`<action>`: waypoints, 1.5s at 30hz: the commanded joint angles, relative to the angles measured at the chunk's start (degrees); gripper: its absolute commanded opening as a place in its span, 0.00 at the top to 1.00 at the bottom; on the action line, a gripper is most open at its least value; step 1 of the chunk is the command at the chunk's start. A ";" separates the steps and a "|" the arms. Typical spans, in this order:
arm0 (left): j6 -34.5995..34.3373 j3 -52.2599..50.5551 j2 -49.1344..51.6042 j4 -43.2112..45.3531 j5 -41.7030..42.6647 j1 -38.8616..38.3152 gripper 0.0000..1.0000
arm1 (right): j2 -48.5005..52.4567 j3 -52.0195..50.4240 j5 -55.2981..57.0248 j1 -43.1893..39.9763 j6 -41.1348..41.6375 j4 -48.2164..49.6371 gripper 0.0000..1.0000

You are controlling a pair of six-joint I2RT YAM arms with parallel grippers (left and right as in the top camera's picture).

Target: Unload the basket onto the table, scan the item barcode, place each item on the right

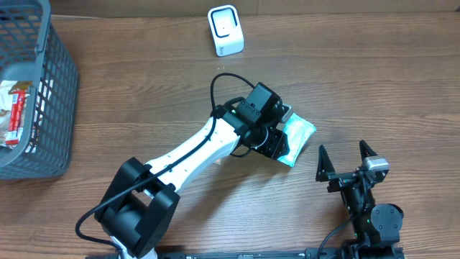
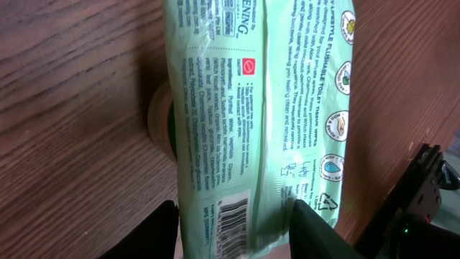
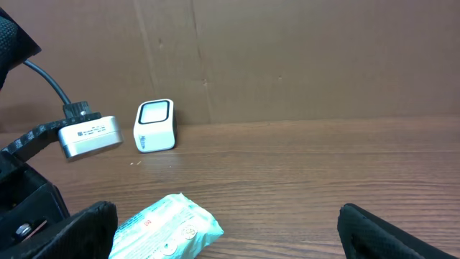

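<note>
one wooden table (image 1: pixel 144 86) carries everything. a grey mesh basket (image 1: pixel 61 93) stands at its left edge, part of it out of the overhead view, with a red-and-white snack packet (image 1: pixel 16 111) lying inside. the left arm (image 1: pixel 194 151), white with black joints, reaches from the near edge toward the middle of the table. the right arm (image 1: pixel 370 208) sits low at the near right corner, well apart from the basket. a pale green wipes pack (image 1: pixel 298 133) is held in the air right of the table's middle, between the two arms, its printed back turned up to the left wrist camera. the left fingers (image 2: pixel 162 237) sit one on each long side of the wipes pack, pressed against its edges and pinching it. the right fingers (image 1: pixel 323 162) are spread wide with nothing between them, near the pack but not touching it. a small white scanner (image 1: pixel 226 30) stands upright near the far edge. the barcode (image 2: pixel 233 216) shows on the pack's back, between the left fingers.
</note>
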 commanded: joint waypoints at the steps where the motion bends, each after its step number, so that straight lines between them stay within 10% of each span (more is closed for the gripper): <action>1: 0.09 0.02 0.68 -0.28 0.81 -0.15 0.61 | -0.11 -0.61 0.48 -0.04 -0.35 0.17 0.00; 28: 0.09 -2.60 0.70 0.52 1.70 -0.17 0.62 | -0.11 -0.61 0.48 -0.04 -0.35 0.17 0.00; 37: 0.09 -2.97 0.70 0.76 2.32 -0.07 0.96 | -0.11 -0.61 0.48 -0.04 -0.35 0.17 0.00; 45: 0.59 -2.69 0.20 1.53 8.02 0.76 0.96 | -0.11 -0.61 0.48 -0.04 -0.37 0.17 0.00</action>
